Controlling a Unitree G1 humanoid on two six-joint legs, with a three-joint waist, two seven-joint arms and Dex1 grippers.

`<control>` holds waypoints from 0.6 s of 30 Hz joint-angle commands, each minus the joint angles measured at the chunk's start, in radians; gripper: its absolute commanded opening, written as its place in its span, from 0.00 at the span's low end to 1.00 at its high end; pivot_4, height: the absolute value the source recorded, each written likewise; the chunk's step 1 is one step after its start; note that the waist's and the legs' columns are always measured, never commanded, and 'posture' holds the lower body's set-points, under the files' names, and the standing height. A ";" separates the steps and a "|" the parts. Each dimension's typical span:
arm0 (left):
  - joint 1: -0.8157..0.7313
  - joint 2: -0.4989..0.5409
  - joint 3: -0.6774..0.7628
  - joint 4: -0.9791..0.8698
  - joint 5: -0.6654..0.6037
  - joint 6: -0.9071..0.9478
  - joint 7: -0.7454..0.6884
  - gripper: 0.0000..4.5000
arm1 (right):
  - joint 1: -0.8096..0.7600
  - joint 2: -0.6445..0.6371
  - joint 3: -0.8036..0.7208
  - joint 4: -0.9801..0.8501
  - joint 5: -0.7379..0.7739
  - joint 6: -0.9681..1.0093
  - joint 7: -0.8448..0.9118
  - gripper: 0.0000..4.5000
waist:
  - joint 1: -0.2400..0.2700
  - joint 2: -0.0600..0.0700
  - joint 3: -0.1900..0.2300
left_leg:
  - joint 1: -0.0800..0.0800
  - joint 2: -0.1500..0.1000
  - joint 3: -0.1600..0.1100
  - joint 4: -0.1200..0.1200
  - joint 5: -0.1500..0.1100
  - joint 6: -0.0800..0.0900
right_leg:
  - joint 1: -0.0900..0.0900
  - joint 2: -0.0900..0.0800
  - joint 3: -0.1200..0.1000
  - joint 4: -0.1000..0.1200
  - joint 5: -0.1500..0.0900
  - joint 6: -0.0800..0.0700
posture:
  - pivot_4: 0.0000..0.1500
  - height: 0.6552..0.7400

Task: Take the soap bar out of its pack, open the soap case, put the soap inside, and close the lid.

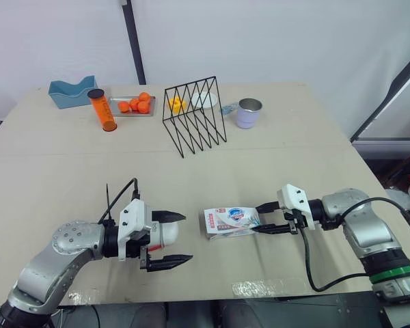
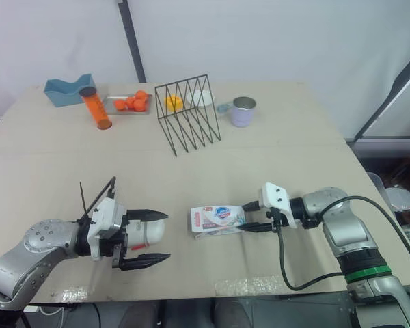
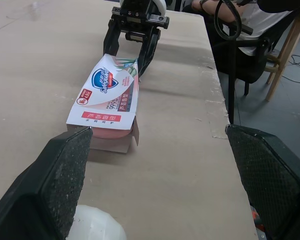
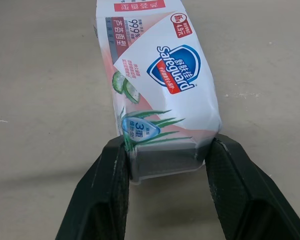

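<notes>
Across the far side of the table (image 1: 294,171) I see the containers. A blue tray (image 1: 72,92) sits at the left corner, and I cannot make out anything in it. An orange tube (image 1: 102,109) with a dark cap lies beside it. Next comes a shallow metal tray (image 1: 149,111) holding several small orange pieces. A black wire rack (image 1: 195,116) stands mid-table, with a yellow item and a white plate (image 1: 205,100) seen through its bars. To its right is a lilac mug (image 1: 249,113) with a metal rim; its inside is too small to read.

On the near side is the soap pack (image 1: 231,220), between the two arms. My right wrist camera reads "Safeguard" on a blue shield, "99.9%" and a "3" in a droplet badge; the rest is Chinese print.

My right gripper (image 1: 265,219) is pinching the pack's right end, one black finger pressed on each side of it. The pack's other end points at my left gripper (image 1: 188,238), well apart from it, and a pink edge shows under the wrapper there. The left fingers are spread wide, with a white rounded object (image 1: 165,234) sitting between them near the palm; I cannot tell whether they touch it.
</notes>
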 commanded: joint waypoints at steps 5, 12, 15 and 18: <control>-0.009 0.003 -0.004 -0.015 0.003 -0.011 -0.004 1.00 | -0.002 -0.031 -0.022 -0.051 0.014 0.015 0.011 0.49 | 0.000 0.000 0.000 | 0.000 0.000 0.000 0.000 0.000 0.000 | 0.000 0.000 0.000 0.000 0.000 0.000 | 1.00 1.00; -0.007 0.010 -0.001 -0.008 0.004 -0.013 -0.009 1.00 | -0.063 -0.095 -0.016 -0.130 0.025 0.124 0.054 0.49 | 0.000 0.000 0.000 | 0.000 0.000 0.000 0.000 0.000 0.000 | 0.000 0.000 0.000 0.000 0.000 0.000 | 1.00 1.00; -0.007 0.011 -0.001 -0.005 0.005 -0.014 -0.010 1.00 | -0.092 -0.126 0.001 -0.162 0.001 0.158 0.067 0.49 | 0.000 0.000 0.000 | 0.000 0.000 0.000 0.000 0.000 0.000 | 0.000 0.000 0.000 0.000 0.000 0.000 | 1.00 1.00; -0.008 0.012 0.002 0.001 0.006 -0.015 -0.011 1.00 | -0.124 -0.153 0.019 -0.194 -0.022 0.217 0.063 0.49 | 0.000 0.000 0.000 | 0.000 0.000 0.000 0.000 0.000 0.000 | 0.000 0.000 0.000 0.000 0.000 0.000 | 1.00 1.00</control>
